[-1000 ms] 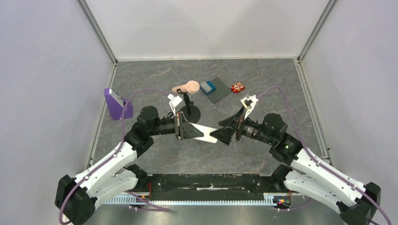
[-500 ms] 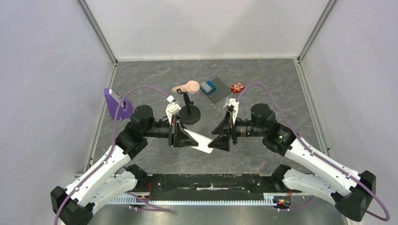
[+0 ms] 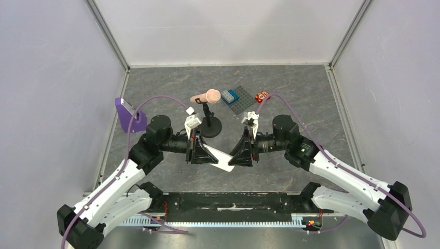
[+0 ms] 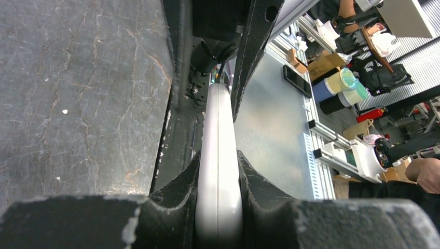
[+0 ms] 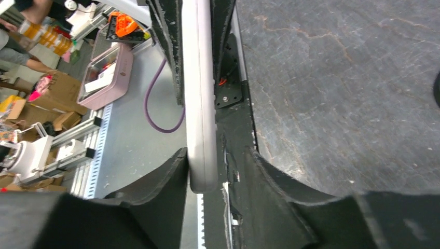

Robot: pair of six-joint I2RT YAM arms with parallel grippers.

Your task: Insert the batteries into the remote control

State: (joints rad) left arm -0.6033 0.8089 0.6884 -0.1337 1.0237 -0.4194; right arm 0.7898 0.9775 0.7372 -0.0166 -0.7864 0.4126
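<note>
top external: remote control [image 3: 223,161] tight in left pincer [image 3: 207,154], right pincer [image 3: 236,158] apart around it

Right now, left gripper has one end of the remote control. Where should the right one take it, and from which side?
Its free end, coming in end-on from the robot's right, opposite the left gripper. The remote control is a thin slab, so the right gripper should pinch across its flat faces; its jaws straddle that end, not yet shut.
</note>
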